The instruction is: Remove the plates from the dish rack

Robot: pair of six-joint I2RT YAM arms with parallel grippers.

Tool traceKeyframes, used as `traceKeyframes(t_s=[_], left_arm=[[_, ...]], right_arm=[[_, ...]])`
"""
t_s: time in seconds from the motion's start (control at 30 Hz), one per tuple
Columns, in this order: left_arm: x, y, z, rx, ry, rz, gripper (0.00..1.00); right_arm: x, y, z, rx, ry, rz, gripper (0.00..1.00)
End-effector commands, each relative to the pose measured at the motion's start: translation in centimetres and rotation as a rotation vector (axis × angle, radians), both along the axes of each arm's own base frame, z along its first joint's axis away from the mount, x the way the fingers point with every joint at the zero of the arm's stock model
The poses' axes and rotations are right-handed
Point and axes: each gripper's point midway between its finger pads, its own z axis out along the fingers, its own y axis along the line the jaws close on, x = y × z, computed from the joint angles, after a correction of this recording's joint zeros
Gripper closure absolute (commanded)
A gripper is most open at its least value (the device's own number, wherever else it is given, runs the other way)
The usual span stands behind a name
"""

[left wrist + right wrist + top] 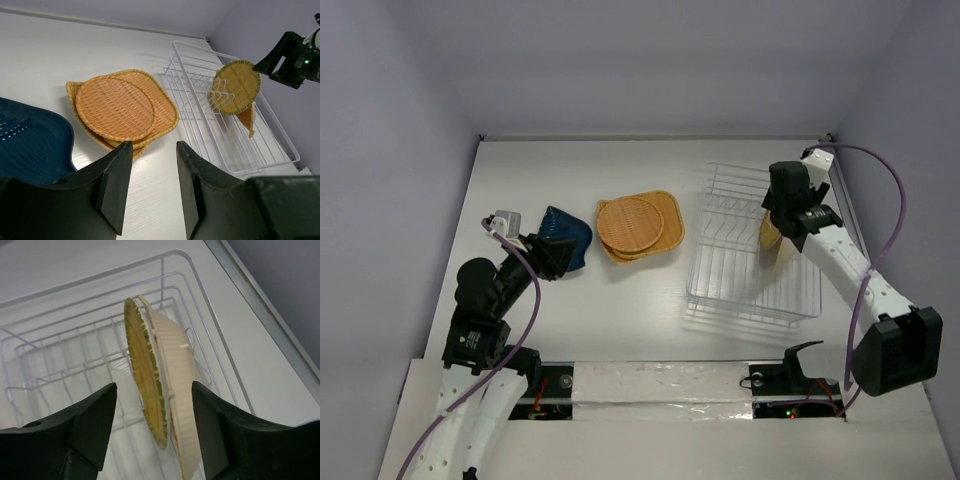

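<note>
– Right fingers [87, 430] first: how do they stand?

– Spread wide, gripping nothing. They hang over the white thin-wire dish rack [730, 275], one on each side of two plates standing on edge in it, with a gap on both sides.

– What do those two look like?

– The nearer is a round woven plate, yellow-tan with a green rim [145, 385]. Close behind it stands a paler tan plate with a ribbed back [182, 390]. I cannot tell whether the two touch. Both lean against the rack's upright wire prongs, toward its far right end.

– And the left fingers [112, 190]?

– Also apart, with only bare white tabletop [620, 300] and the near edge of a stack showing between them. A dark blue plate with small perforations [30, 145] lies flat on the tabletop just beside the left one, outside the gap.

– The stack?

– Orange-tan woven plates [640, 225], piled flat on the tabletop between the blue plate and the rack. A round one lies on top, a rounded-square one sits under it, and more woven edge pokes out beneath on the left. The pile sits just beside the rack but apart from it.

– So what does the rack hold?

– The two upright plates, and bare grid across the rest of its base.
</note>
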Motion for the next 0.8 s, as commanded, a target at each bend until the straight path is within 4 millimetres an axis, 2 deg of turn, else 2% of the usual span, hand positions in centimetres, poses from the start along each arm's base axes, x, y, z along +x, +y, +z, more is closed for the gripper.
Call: traceKeyframes(t_s=[0.0, 0.07, 0.13, 0.2, 0.23, 0.3, 0.33, 0.47, 0.5, 0.53, 0.57, 0.6, 0.7, 0.77], left_arm=[[0.2, -0.3, 0.8, -0.005, -0.044, -0.011, 0.63], [0.2, -0.3, 0.7, -0.003, -0.041, -0.013, 0.63], [0.3, -0.3, 0.7, -0.002, -0.038, -0.011, 0.63], [0.3, -0.3, 0.6, -0.003, -0.035, -0.011, 0.63], [0.3, -0.2, 0.7, -0.002, -0.037, -0.010, 0.63], [0.4, -0.2, 0.7, -0.001, -0.035, -0.008, 0.63], [0.4, -0.2, 0.6, -0.002, -0.033, -0.008, 0.63], [0.5, -0.1, 0.5, -0.002, -0.027, 0.002, 0.63], [0.5, -0.1, 0.4, -0.001, -0.025, 0.002, 0.63], [0.5, -0.1, 0.4, 0.000, -0.024, 0.002, 0.63], [0.6, -0.1, 0.3, 0.001, -0.020, 0.002, 0.63], [0.6, -0.1, 0.3, 0.000, -0.018, 0.002, 0.63], [0.7, -0.2, 0.1, 0.002, -0.012, 0.001, 0.63], [0.8, -0.2, 0.1, 0.004, -0.008, 0.001, 0.63]], right_arm=[[1.0, -1.1, -0.7, -0.028, 0.019, -0.017, 0.34], [1.6, -1.7, -1.3, -0.027, 0.027, -0.026, 0.51], [2.1, -2.0, -1.4, -0.030, 0.023, -0.035, 0.58], [2.9, -2.0, -1.8, -0.034, 0.033, -0.023, 0.70], [3.2, -2.0, -1.9, -0.039, 0.034, -0.018, 0.82], [4.3, -2.1, -1.9, -0.057, 0.026, -0.005, 0.91], [4.7, -2.0, -1.9, -0.061, 0.027, 0.005, 1.00], [7.0, -2.7, -0.7, -0.159, -0.016, 0.001, 1.00], [7.4, -3.8, 0.2, -0.203, -0.036, -0.035, 1.00], [8.0, -4.0, 1.1, -0.227, -0.056, -0.047, 1.00], [8.7, -4.1, 1.3, -0.248, -0.066, -0.041, 1.00], [9.8, -3.9, 2.8, -0.279, -0.124, -0.014, 1.00], [11.1, -3.6, 4.5, -0.335, -0.168, 0.032, 1.00], [11.3, -3.4, 4.6, -0.348, -0.167, 0.052, 1.00]])
